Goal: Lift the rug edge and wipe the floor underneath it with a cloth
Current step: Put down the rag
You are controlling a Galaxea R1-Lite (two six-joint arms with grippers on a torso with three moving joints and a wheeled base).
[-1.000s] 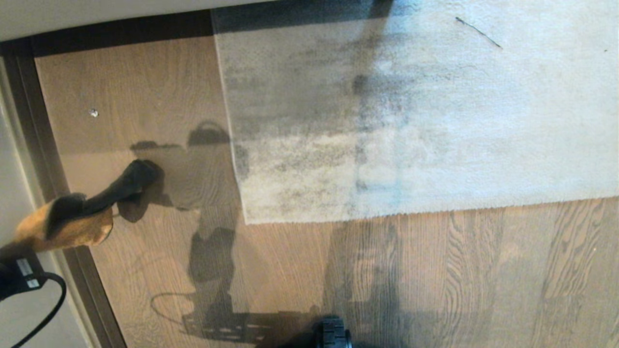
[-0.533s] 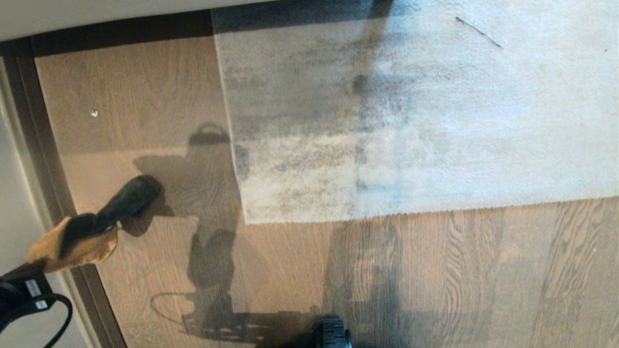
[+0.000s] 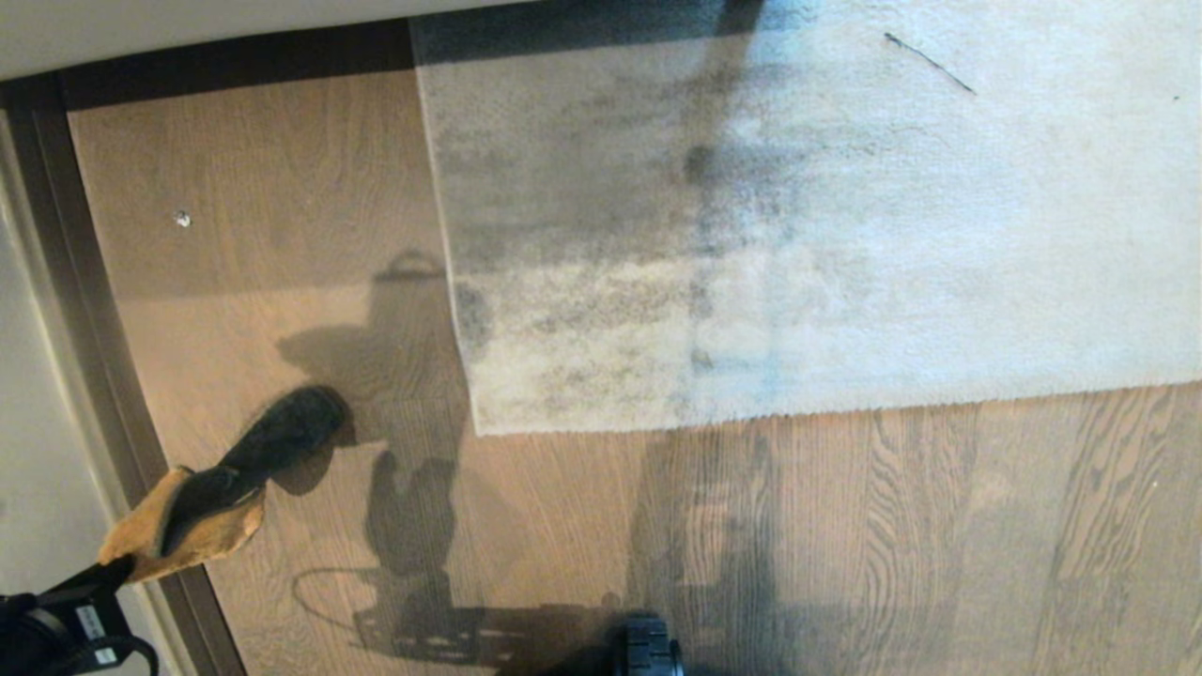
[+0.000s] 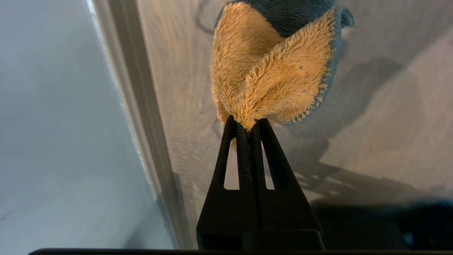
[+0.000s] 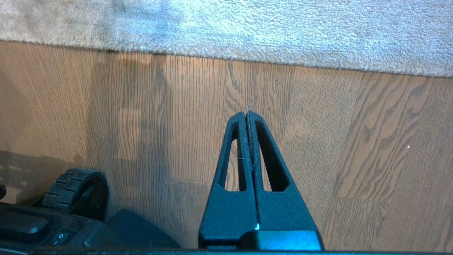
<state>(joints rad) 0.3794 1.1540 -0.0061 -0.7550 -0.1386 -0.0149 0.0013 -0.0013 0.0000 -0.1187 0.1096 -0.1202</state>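
Left tool (image 3: pixel 117 571) mostly cut off; speck (image 3: pixel 181 219) unidentifiable.

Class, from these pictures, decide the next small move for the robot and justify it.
Probably bring the shut, empty right tool to the flat-lying grey mottled rug edge to lift it: the left tool already pinches the mustard-orange cloth above the brown wood-grain floor.

Bright slanting light, hard robot shadows across the floor (image 3: pixel 563 526), glare-bleached rug (image 3: pixel 939 235), softened corners.
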